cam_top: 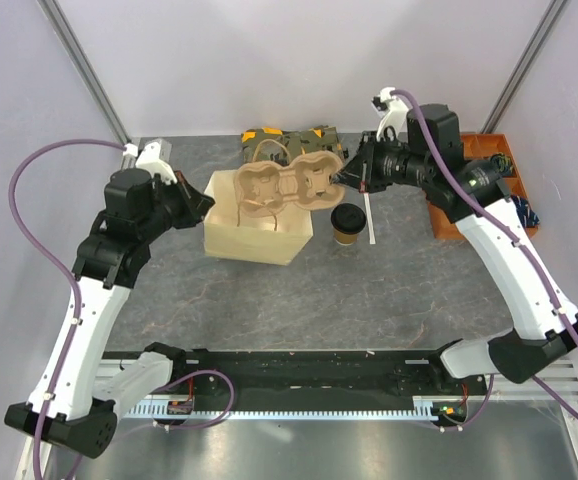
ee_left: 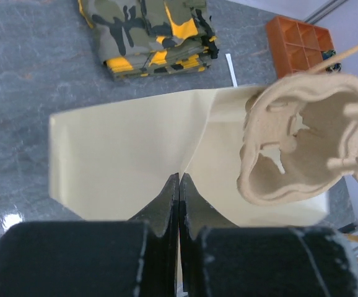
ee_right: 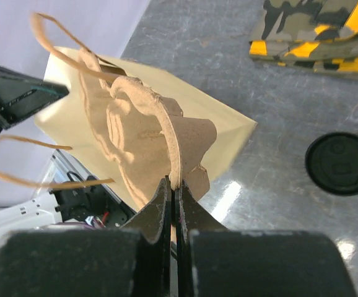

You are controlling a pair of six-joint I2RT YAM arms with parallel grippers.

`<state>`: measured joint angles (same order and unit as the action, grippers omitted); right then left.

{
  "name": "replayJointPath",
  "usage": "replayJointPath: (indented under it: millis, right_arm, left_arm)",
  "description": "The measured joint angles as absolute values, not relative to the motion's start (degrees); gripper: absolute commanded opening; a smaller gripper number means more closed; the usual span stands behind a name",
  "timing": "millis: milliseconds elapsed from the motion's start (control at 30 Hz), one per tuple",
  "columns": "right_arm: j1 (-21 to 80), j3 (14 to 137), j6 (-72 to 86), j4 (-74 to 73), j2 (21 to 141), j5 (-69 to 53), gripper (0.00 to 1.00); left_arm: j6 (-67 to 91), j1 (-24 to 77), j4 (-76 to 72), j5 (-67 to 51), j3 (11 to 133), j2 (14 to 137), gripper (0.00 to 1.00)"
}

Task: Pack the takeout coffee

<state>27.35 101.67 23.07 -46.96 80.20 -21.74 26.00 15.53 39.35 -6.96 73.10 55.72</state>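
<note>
At the far left, the left gripper is clenched on the left wall of the tall tan paper bag, its two black fingers pressed together with the paper pinched between them. The bag is held in the air above the grey stone-patterned table, and its twisted paper handles curl out at the top.

Over the bag's open mouth sits the brown moulded-pulp two-hole cup tray, tilted, with its right end jutting past the bag's right edge. Whether it touches the bag's rim cannot be told.

Behind the bag lies a folded green, black and yellow camouflage cloth.

The right gripper is clamped tight on the tray's right rim, just right of the bag.

The small tan kraft-paper coffee cup, capped with its round black plastic lid, stands upright on the table just beside the bag's right side, apart from both grippers.

A thin white strip lies just right of the cup. Well to the right of the bag is an orange plastic compartment box.
</note>
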Motion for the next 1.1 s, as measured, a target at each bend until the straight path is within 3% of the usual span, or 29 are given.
replayJointPath:
  millis: [333, 1100]
  right_arm:
    - [31.7, 94.2, 25.8, -44.0, 78.5, -18.3, 0.00]
    - [37.7, 99.2, 24.7, -50.9, 83.9, -6.1, 0.00]
  left_arm:
    - [30.5, 16.6, 36.6, -7.2, 66.2, 52.4, 0.02]
    - [34.6, 27.2, 32.4, -5.7, 64.3, 54.2, 0.02]
